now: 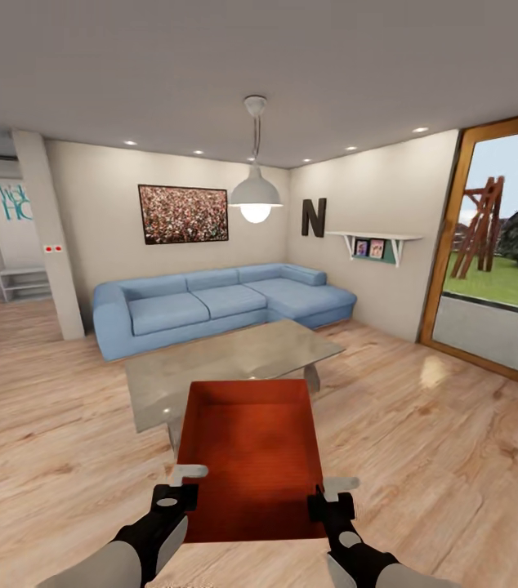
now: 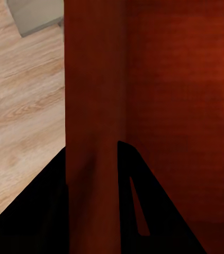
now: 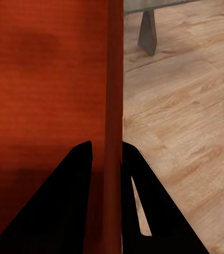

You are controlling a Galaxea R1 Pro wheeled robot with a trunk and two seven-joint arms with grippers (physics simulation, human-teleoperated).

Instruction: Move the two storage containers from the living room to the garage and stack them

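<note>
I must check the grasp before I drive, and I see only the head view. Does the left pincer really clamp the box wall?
Observer: Yes. In the left wrist view the left pincer has the storage container wall between its fingers.
Operator: And the right one?
Observer: The same: the right pincer has one finger inside the wall, one outside.
Operator: What is beyond it?
Observer: A table leg on the wood floor.

Big dark letter "N" (image 1: 314, 218) mounted on the wall right of the lamp. Teal lettering on the far-left banner (image 1: 15, 202) is cut off, unreadable.
</note>
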